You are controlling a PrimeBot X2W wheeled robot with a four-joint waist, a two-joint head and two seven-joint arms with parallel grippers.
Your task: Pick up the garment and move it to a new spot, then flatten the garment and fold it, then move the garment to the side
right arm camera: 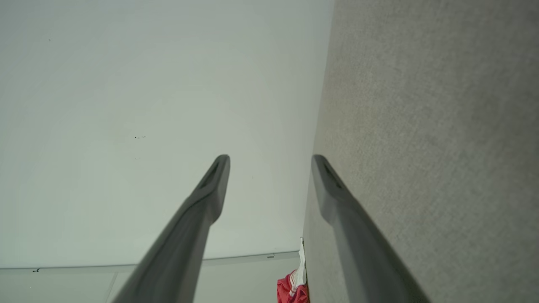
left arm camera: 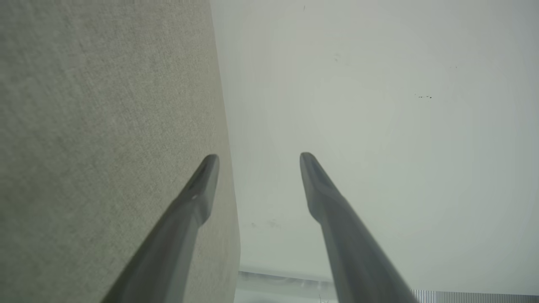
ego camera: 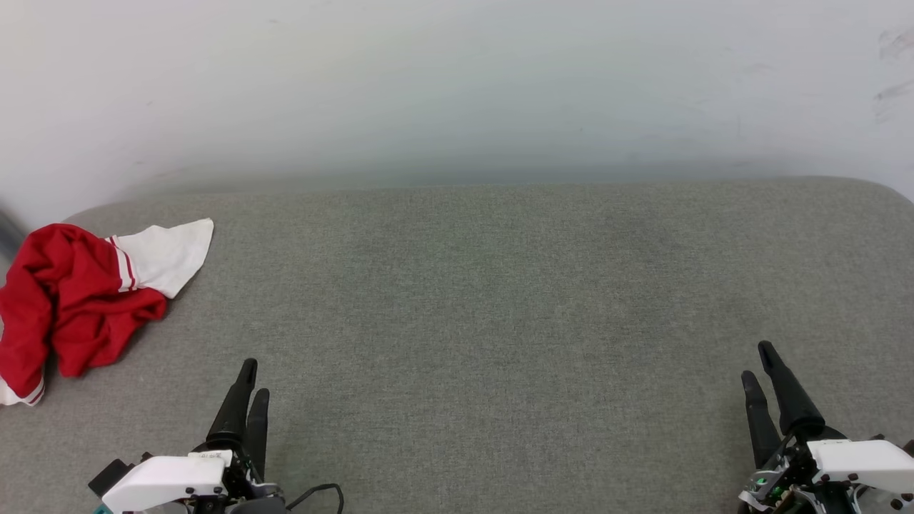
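The garment (ego camera: 78, 300) is a red shirt with a white sleeve and red-white striped trim, crumpled in a heap at the far left edge of the grey padded surface (ego camera: 471, 300). A small part of the garment (right arm camera: 293, 286) also shows at the bottom of the right wrist view. My left gripper (ego camera: 251, 380) stands at the lower left, to the right of and nearer than the heap, open and holding nothing (left arm camera: 259, 158). At the lower right my right gripper (ego camera: 755, 363) is open too, with nothing between its fingers (right arm camera: 270, 159).
A pale wall (ego camera: 457, 86) rises right behind the surface's far edge. The grey surface has rounded far corners, and the garment hangs partly over its left edge. A dark cable (ego camera: 318, 492) loops beside my left wrist.
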